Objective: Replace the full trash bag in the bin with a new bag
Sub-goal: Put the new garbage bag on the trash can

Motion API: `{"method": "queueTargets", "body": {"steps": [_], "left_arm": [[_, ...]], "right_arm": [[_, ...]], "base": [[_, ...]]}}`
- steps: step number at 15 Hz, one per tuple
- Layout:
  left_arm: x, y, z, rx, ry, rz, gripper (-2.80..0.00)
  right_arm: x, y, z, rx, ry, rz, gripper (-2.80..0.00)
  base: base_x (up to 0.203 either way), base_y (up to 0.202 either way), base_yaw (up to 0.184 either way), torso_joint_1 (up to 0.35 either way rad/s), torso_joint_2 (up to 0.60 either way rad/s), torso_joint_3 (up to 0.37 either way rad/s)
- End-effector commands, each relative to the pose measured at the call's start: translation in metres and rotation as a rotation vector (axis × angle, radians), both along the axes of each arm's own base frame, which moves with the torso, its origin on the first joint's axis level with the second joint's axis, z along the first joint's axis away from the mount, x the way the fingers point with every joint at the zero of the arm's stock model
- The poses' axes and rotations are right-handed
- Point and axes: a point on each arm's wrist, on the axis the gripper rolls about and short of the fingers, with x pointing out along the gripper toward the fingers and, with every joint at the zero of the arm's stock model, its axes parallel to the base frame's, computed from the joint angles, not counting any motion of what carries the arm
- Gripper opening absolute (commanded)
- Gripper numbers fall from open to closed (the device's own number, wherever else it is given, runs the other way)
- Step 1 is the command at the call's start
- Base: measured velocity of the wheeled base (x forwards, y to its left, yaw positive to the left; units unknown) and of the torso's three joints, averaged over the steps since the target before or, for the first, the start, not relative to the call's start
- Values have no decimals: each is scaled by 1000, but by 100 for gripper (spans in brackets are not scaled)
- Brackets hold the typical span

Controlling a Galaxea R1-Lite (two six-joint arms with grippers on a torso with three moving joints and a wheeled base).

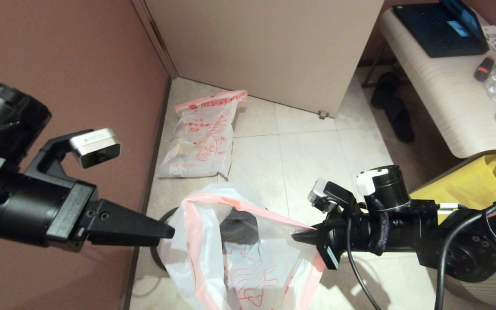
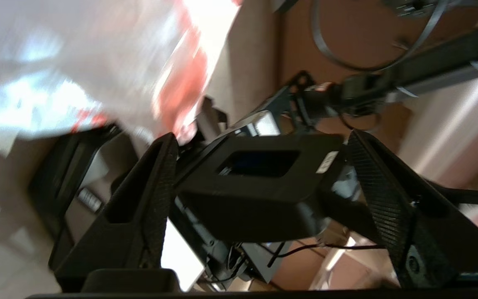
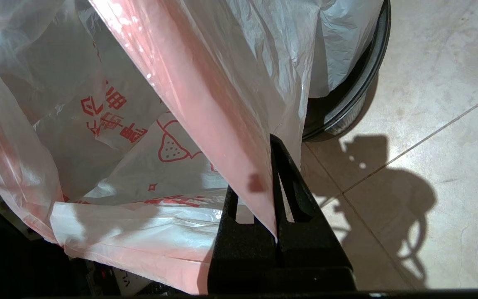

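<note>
The right end effector (image 1: 304,236) is clenched on the pink mouth band of the new bag (image 1: 205,258), its two fingers (image 3: 288,182) pressed together with the film caught between them. From that pinch the band runs taut across to the far side of the mouth, so the bag stands open over the bin (image 1: 162,241). Red cartoon print and lettering show on this bag's lower wall. Only slivers of the bin appear: a dark curved rim at the bag's left edge in the head view, and a black rim beside the floor tiles in the right wrist view.

The left end effector (image 1: 168,232) sits just beside the bag's left edge, well above the mouth. Its two fingers (image 2: 156,195) are spread wide, released, with nothing between them.

Three bags lie in view. The second, the full trash bag (image 1: 200,137), rests on the floor (image 1: 308,159) near the corner by the wall, well apart from the bin, with red print and lumpy contents showing through.

To the right, a tabletop (image 1: 437,86) carries one laptop (image 1: 441,26) and some glassware. A yellow bag (image 1: 476,181) sits below it.
</note>
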Motion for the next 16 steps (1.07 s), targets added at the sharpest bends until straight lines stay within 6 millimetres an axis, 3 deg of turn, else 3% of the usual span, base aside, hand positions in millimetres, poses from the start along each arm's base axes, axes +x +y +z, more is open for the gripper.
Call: {"method": "queueTargets", "body": {"steps": [1,2,3,6,10,14,16], "left_arm": [[-35,12,-2,34,-35,68,0],[-41,15,-9,59,-15,106,0],[-47,18,-16,91,4,146,-280],[-41,22,-36,210,70,254,-280],[10,13,-61,291,144,368,-280],[58,-9,-108,495,247,449,-280],[73,-15,-127,606,259,491,-280]], "right_arm": [[1,-1,1,4,-4,-2,-280],[2,-2,1,3,-3,-6,-280],[2,-2,1,3,-3,-6,-280],[2,-2,1,5,-4,-5,-280],[1,-2,2,6,-5,-3,-280],[1,-3,3,10,-9,-6,-280],[2,-3,3,10,-9,-7,-280]], "base": [[0,0,0,0,0,0],[0,0,0,0,0,0],[0,0,0,0,0,0],[0,0,0,0,0,0],[0,0,0,0,0,0],[0,0,0,0,0,0],[0,0,0,0,0,0]]}}
